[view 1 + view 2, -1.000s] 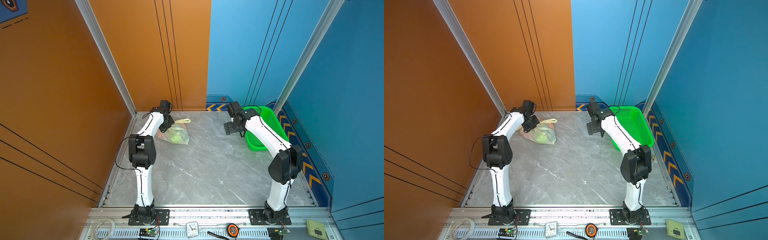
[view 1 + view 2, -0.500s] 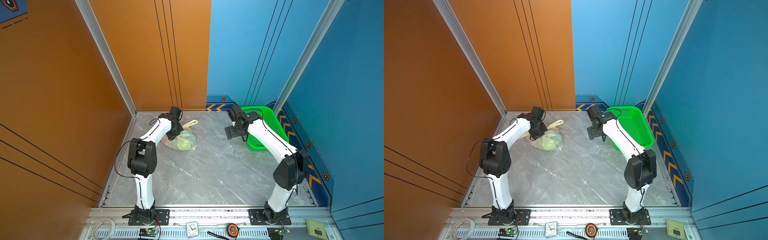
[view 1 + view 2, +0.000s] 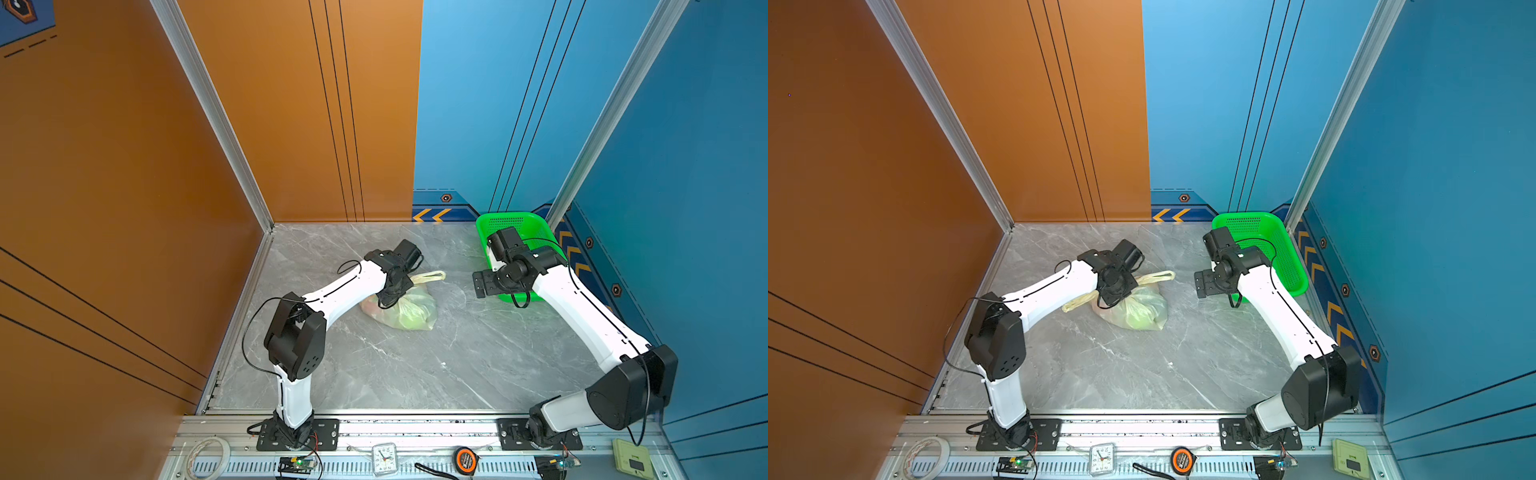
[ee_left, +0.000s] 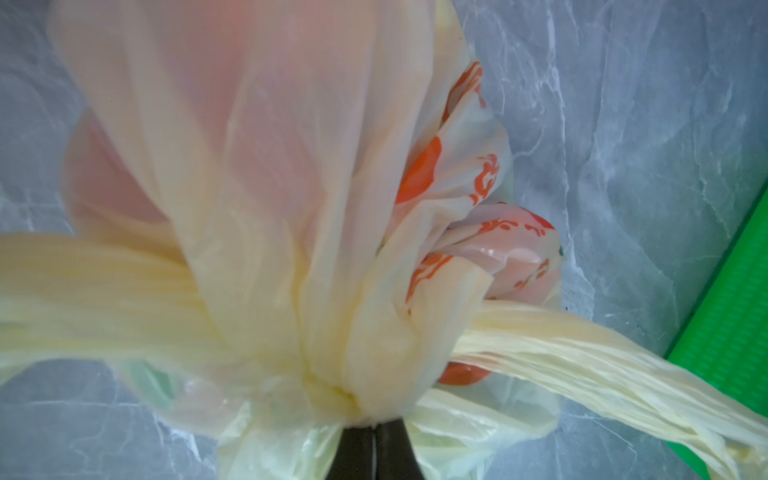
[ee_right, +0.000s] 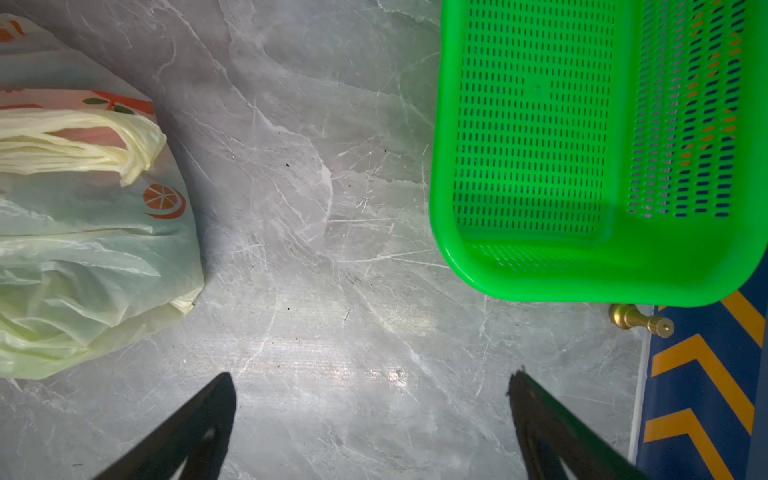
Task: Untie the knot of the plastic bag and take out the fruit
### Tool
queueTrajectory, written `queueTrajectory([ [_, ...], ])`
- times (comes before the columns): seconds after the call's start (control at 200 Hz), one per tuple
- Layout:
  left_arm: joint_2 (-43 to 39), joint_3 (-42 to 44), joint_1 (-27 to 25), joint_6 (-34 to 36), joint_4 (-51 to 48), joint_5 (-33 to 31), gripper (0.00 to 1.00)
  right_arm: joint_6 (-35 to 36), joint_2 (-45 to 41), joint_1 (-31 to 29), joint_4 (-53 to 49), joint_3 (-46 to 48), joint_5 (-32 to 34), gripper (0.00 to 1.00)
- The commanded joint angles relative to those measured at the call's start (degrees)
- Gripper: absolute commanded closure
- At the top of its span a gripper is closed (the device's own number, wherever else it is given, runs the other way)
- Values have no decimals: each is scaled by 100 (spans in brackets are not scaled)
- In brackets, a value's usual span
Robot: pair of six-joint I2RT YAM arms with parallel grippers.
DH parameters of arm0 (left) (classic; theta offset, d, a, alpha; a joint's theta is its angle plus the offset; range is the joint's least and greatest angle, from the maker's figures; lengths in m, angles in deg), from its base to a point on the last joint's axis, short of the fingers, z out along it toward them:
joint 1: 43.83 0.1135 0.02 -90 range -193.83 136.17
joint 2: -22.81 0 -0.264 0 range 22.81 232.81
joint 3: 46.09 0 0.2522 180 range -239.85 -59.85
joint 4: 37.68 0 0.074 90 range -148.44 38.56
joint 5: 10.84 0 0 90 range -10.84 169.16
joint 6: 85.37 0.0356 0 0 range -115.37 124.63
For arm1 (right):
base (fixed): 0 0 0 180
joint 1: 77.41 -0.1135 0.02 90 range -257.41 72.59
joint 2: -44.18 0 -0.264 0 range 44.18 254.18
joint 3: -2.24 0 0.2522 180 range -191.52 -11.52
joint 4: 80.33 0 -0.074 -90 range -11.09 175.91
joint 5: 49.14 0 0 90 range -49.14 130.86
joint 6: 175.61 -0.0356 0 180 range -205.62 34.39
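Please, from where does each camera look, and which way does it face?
Top views: high at the front, facing down over the table; left arm and right arm show.
Left wrist: close on the knot, pinched by the shut left tool.
Right wrist: faces the table; open right tool shows.
Shared: plastic bag and green basket appear in all.

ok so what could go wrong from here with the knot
1. The left gripper is shut right on the knot, so pulling may tighten it or tear the thin plastic bag instead of loosening it.
2. The right gripper hangs open near the green basket, clear of the bag; with nothing pinning the bag, a pull would likely drag or lift it, fruit and all.
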Motion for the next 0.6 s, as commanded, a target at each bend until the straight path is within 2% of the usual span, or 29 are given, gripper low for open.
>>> queueTrajectory([
  [0.0,-86,35,-400,-885,-207,-401,100,-161,-395,91,135,348,-413,0],
  [0.095,-37,-56,-594,-1038,-204,-455,100,-217,-654,59,241,709,-708,0],
  [0.185,-12,-212,-646,-858,-218,-414,100,-250,-894,-70,384,1013,-1061,0],
  [0.255,-79,-317,-647,-696,-277,-395,84,-228,-1020,-181,480,1185,-1405,0],
  [0.295,-117,-416,-652,-587,-395,-398,72,-238,-1111,-268,554,1299,-1558,0],
  [0.37,-200,-623,-638,-295,-709,-401,59,-219,-1287,-538,722,1512,-1750,0],
  [0.516,-554,-685,-492,287,-958,-366,47,-215,-1673,-1440,1341,2093,-1720,0],
  [0.596,-751,-639,-261,670,-950,-297,44,-323,-1753,-2046,1738,2409,-1260,0],
])
